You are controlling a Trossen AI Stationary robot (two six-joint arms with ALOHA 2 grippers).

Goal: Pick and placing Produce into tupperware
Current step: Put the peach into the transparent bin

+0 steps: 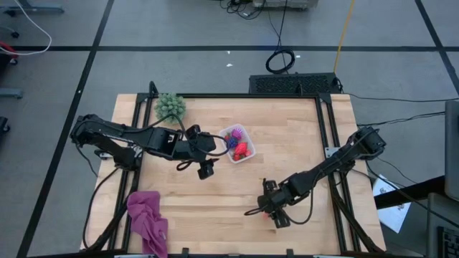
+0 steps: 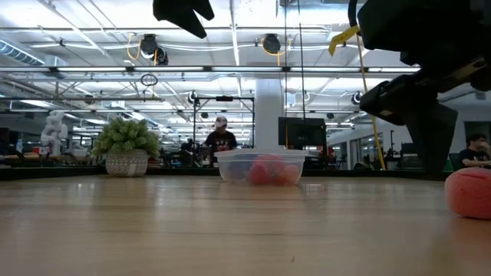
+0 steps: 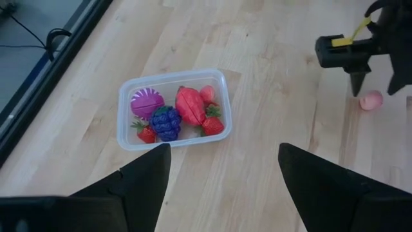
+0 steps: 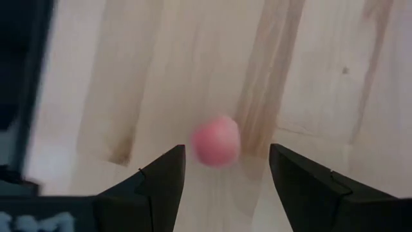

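Note:
The clear tupperware [image 3: 172,108] stands on the table right of its middle, toward the far edge, holding several pieces of produce: a magenta round one [image 3: 147,101], a purple bumpy one [image 3: 167,122], a red one [image 3: 190,105] and small strawberries. One pink round piece [image 4: 216,140] lies alone on the wood near the front right. My right gripper [image 4: 226,171] hangs open just above it, a finger on either side, touching nothing. My left gripper [image 3: 225,169] hovers open above the table, just left of the tupperware.
A spiky green plant in a pot [image 1: 171,106] stands at the far left corner. A magenta cloth [image 1: 147,218] lies crumpled at the near left edge. Dark frame rails [image 1: 331,129] run along the table's sides. Bare wood lies between the tupperware and the pink piece.

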